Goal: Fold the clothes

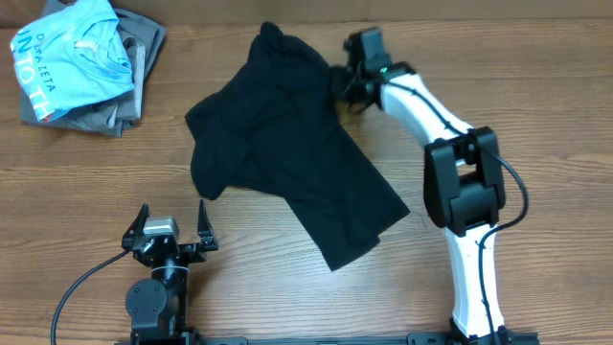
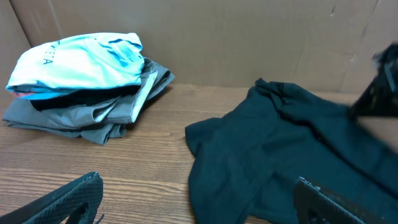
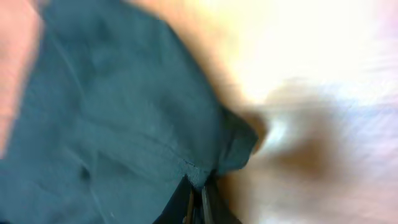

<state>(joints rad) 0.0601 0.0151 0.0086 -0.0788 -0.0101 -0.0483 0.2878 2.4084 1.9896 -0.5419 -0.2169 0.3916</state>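
Black T-shirt (image 1: 287, 144) lies crumpled and unfolded across the middle of the wooden table (image 1: 77, 192), running diagonally from the far edge toward your near right, with 1 sleeve sticking out on the left. Your right gripper (image 1: 347, 84) sits at the shirt's far right edge, where the fabric bunches up against it. In the right wrist view, which is badly blurred, its 2 fingers (image 3: 191, 208) are drawn close together at the bottom of the frame with a corner of the dark cloth pinched between them, so it is clamped on the fabric. Your left gripper (image 1: 172, 225) is parked near the front left of the table, close to the shirt's lower left edge, with its jaws spread wide and nothing between them. From the left wrist view you see the shirt's left side ahead and to the right. In the far left corner sits a pile of folded clothes: a light blue shirt (image 1: 72, 53) with white lettering on top of grey garments (image 1: 144, 38), well apart from the black shirt.
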